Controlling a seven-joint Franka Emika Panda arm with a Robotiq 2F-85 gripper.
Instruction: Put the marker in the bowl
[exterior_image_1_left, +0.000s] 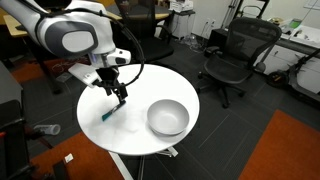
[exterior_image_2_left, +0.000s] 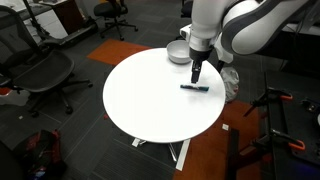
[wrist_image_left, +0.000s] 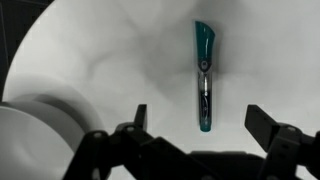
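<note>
One teal-blue marker (exterior_image_1_left: 107, 114) lies flat on the round white table (exterior_image_1_left: 140, 75), apart from the grey-white bowl (exterior_image_1_left: 167, 118). Close above it hangs the gripper (exterior_image_1_left: 121, 98), empty, its fingers (wrist_image_left: 262, 122) spread wide. In the wrist view, the marker's near end sits between them.

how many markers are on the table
1. The marker lies flat on the white table, close to the end effector and apart from the bowl. No other shows, though the arm hides a little table.
</note>
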